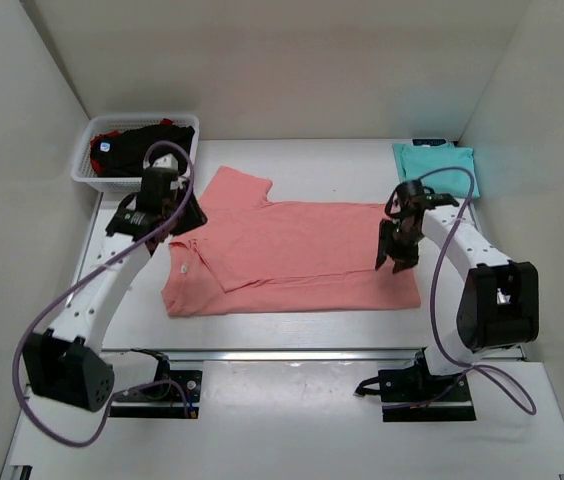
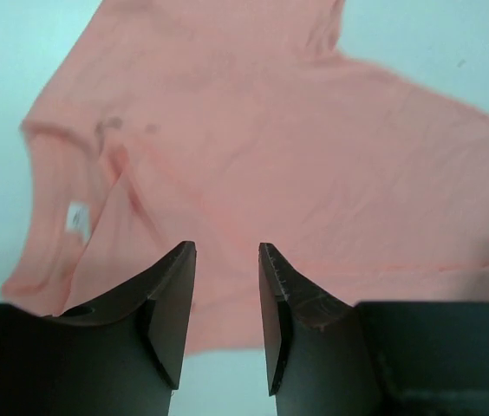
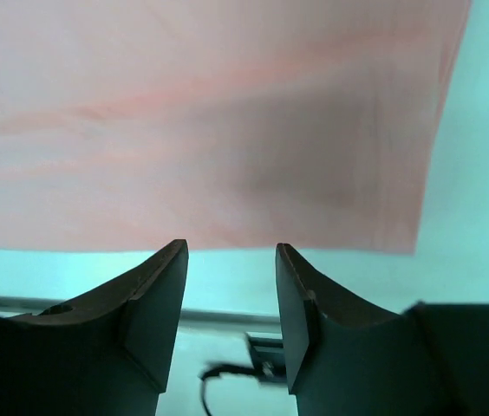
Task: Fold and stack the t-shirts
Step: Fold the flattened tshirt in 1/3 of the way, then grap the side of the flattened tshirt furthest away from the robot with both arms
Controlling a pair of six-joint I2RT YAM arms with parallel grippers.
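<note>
A large salmon-pink t-shirt [image 1: 292, 255] lies partly folded in the middle of the table, collar to the left. It fills the left wrist view [image 2: 253, 147] and the right wrist view [image 3: 218, 113]. My left gripper [image 1: 167, 215] is open and empty, above the shirt's left shoulder [image 2: 227, 260]. My right gripper [image 1: 399, 255] is open and empty, above the shirt's right edge [image 3: 231, 260]. A folded teal t-shirt [image 1: 435, 160] lies at the back right. Black and red t-shirts [image 1: 142, 145] sit in the basket.
A white plastic mesh basket [image 1: 84, 165] stands at the back left corner. White walls close in the table on three sides. The arm bases and cables [image 1: 402, 385] sit at the near edge.
</note>
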